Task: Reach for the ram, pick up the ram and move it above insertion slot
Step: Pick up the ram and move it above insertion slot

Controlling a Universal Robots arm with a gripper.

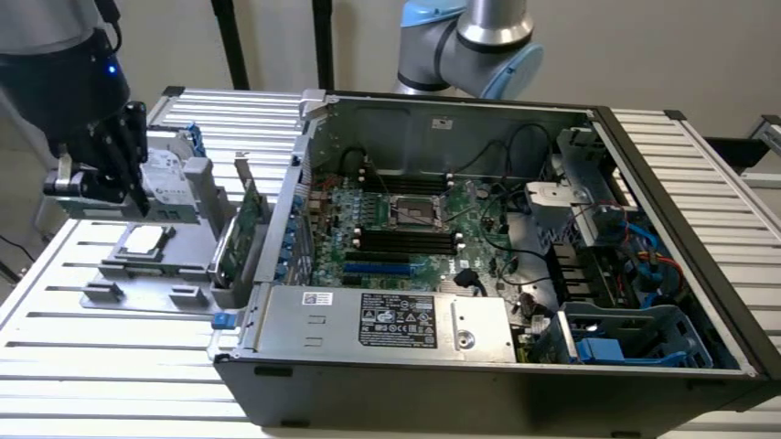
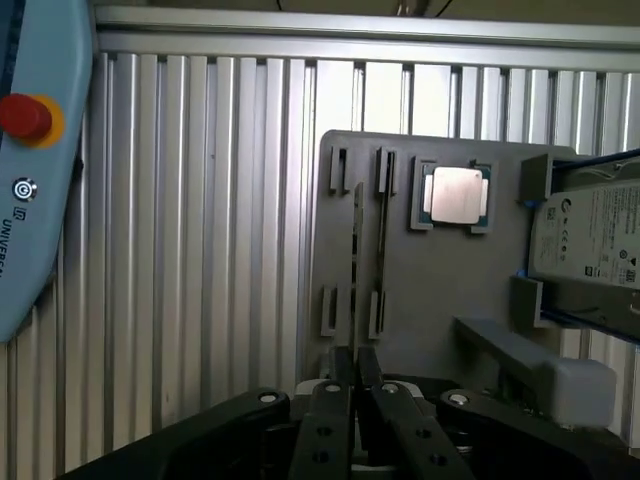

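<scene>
Hanging above a grey tray (image 1: 134, 293), at the exterior view's left: claw (image 1: 137, 208), narrow, with fingers (image 2: 330, 420) almost together and the ram held between them. Held on edge above that tray, in line with the claw's gap: the ram (image 2: 357, 250), a thin strip.

Below it on the tray: a second dark thin line along a slot, then a square silver processor (image 2: 455, 193), then a boxy drive (image 2: 590, 240) with a white label. Against the tray's far side, between it and the computer: a taller green card (image 1: 251, 219), upright. Next over, to the exterior view's right: an open computer case (image 1: 488, 402) with motherboard, cables and blue clips exposed.

Underneath everything: a ribbed aluminium worktop (image 1: 110, 366). At its edge: a pale blue control pendant (image 2: 40, 200) with a red button. Behind: a plain light wall.
</scene>
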